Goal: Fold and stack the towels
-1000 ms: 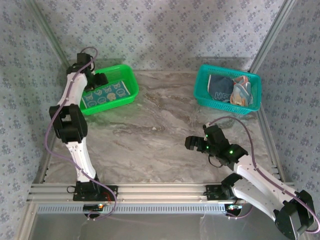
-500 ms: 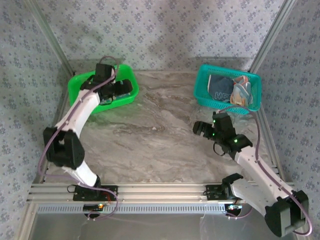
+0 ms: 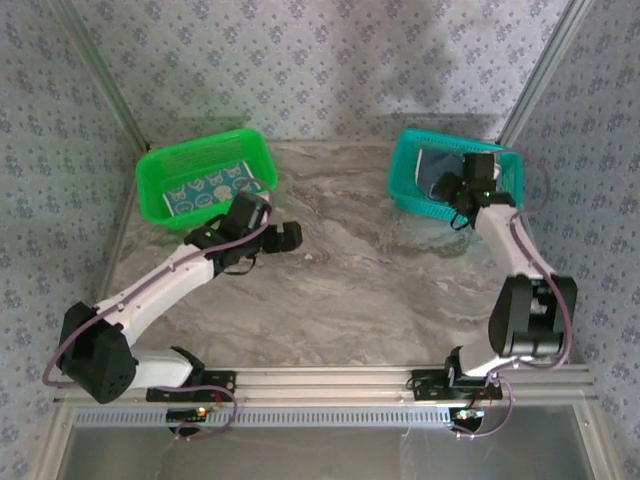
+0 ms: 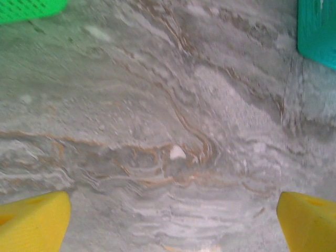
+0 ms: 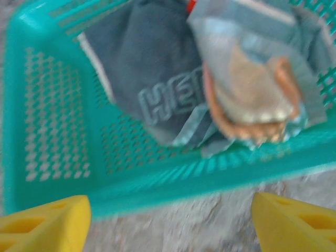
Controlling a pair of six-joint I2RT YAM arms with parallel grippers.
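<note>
teal towel (image 3: 207, 187) is seemingly lying finished; slate towel (image 5: 147, 79) and dotted towel (image 5: 252, 100) are awaiting folding; left end effector (image 4: 170, 218) and right end effector (image 5: 168, 220) are gaping empty.

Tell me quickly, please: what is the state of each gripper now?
Left gripper: open, holding nothing.
Right gripper: open, holding nothing.

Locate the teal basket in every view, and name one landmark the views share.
Top external: the teal basket sits at the upper right of the table, near the back wall.
Left wrist: a corner of the teal basket shows at the top right edge.
Right wrist: the teal basket spans the upper and middle picture, with towels inside.
Shared landmark: the grey marbled tabletop.
</note>
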